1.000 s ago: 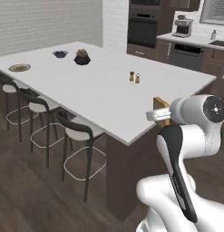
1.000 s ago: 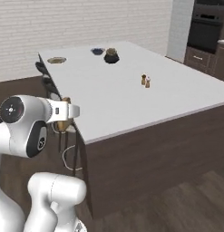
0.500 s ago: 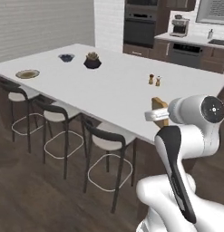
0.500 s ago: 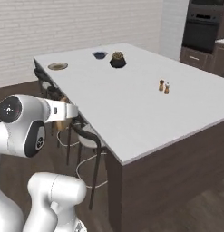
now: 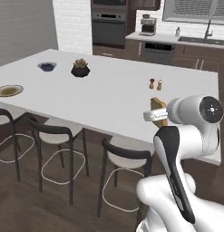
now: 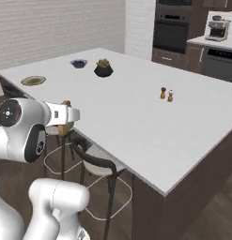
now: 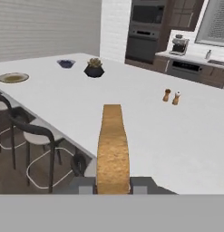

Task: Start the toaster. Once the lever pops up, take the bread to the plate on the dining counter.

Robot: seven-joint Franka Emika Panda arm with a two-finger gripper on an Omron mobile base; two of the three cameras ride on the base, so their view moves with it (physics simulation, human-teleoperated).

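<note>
A: Flat, even rendered light is filling the kitchen; the dining counter point(image 5: 99, 97) is reading bright white, no glare.
B: Stools point(image 5: 127, 158) are casting only faint shadows. Far cabinets are looking soft and low-res; the bread point(image 7: 112, 149) is showing coarse texture.

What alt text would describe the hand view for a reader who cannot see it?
The gripper holds a thin golden-brown bread slice edge-on above a large white dining counter. Far left on the counter lies a round olive-brown plate; dark stools stand alongside.
</note>
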